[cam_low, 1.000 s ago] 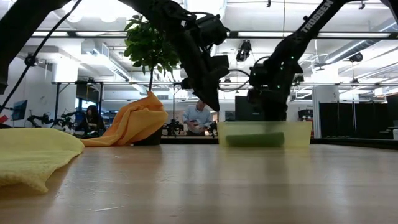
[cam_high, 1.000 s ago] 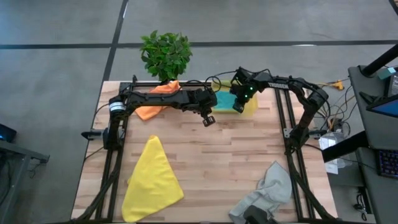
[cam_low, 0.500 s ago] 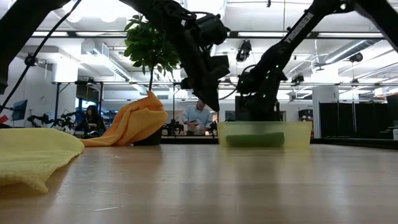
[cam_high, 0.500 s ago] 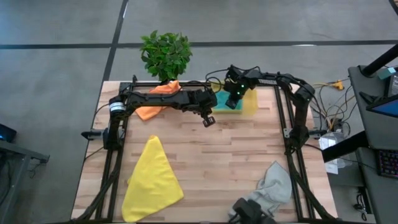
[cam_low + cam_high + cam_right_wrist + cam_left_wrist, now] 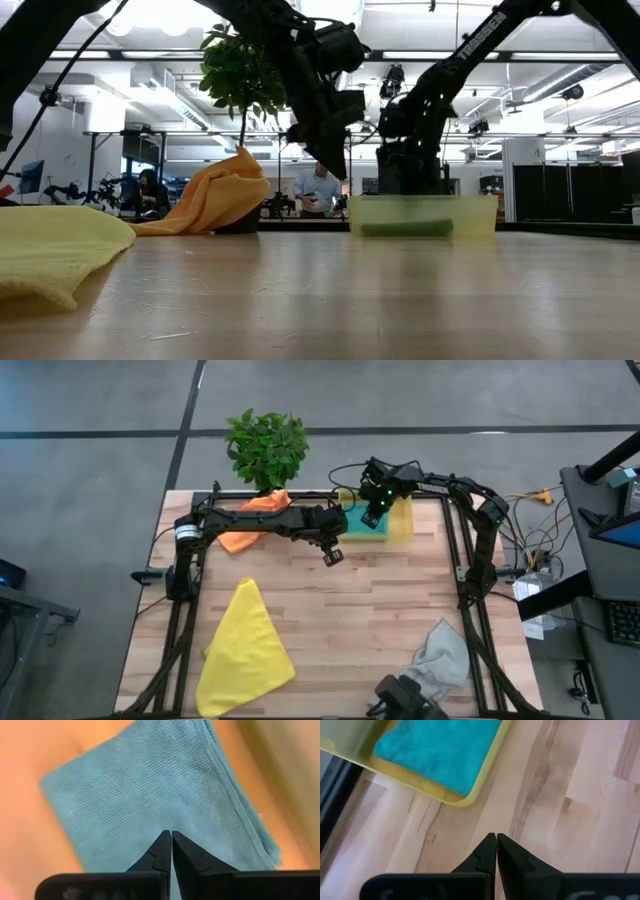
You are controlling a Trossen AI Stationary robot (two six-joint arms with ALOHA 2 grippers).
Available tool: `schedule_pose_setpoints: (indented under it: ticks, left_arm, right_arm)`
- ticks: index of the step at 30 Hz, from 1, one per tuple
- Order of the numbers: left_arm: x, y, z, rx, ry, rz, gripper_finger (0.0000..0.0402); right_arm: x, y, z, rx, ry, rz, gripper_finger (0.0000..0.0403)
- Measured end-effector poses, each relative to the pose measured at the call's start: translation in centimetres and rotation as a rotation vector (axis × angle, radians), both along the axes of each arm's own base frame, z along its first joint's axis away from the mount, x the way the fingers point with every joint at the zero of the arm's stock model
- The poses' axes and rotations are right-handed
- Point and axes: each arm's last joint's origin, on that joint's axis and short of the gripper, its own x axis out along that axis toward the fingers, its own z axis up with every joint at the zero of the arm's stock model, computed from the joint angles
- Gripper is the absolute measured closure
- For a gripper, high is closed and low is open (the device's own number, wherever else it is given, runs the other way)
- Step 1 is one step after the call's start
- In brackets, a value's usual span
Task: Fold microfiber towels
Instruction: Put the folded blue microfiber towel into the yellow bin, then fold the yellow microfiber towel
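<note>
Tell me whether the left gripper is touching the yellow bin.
Apart. The left wrist view shows the shut left gripper over bare wood, with a clear strip of table between its tips and the yellow bin holding the teal towel.

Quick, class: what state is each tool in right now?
Left tool: shut, holding nothing, above bare wood.
Right tool: shut, empty, over the folded teal microfiber towel.
</note>
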Motion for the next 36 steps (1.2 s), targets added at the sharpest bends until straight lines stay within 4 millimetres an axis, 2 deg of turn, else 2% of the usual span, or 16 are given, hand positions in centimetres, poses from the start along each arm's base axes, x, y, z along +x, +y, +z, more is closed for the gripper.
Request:
schedule_pose_setpoints:
  ticks: [5, 8, 12, 15, 17, 21, 25, 30, 36]
  left_arm:
    - [-1.5, -0.3, 3.3, 0.030, -0.048, 0.003, 0.0402]
    - [-3.4, -1.2, 6.3, 0.047, -0.079, -0.016, 0.0401]
    - [-6.7, -3.8, 10.1, 0.079, -0.075, -0.122, 0.0401]
    - [-9.5, -6.2, 11.4, 0.045, -0.063, -0.227, 0.0401]
    - [-11.6, -7.7, 11.7, 0.001, -0.050, -0.278, 0.0401]
    - [-15.8, -10.0, 11.3, -0.090, -0.041, -0.276, 0.0401]
    - [-19.4, -10.9, 10.0, -0.149, -0.040, -0.226, 0.0401]
    - [-22.8, -10.4, 7.3, -0.171, 0.061, -0.167, 0.0392]
    - [-24.8, -8.5, 3.0, -0.256, 0.256, 0.058, 0.0324]
  right_arm:
    - [-1.7, 1.7, 4.1, -0.050, -0.055, 0.000, 0.0394]
    - [-3.4, 3.7, 6.9, -0.058, -0.133, -0.001, 0.0394]
    - [-5.7, 7.8, 10.3, -0.067, -0.302, 0.037, 0.0394]
    - [-7.3, 11.4, 11.7, -0.088, -0.415, 0.042, 0.0394]
    - [-8.3, 13.8, 12.1, -0.087, -0.506, 0.035, 0.0394]
    - [-9.7, 17.8, 12.0, -0.027, -0.717, 0.009, 0.0394]
    - [-10.5, 20.9, 11.5, 0.050, -0.933, -0.004, 0.0394]
    - [-11.0, 23.6, 10.5, 0.024, -1.050, -0.064, 0.0394]
    - [-10.6, 25.6, 9.7, 0.003, -1.028, -0.091, 0.0394]
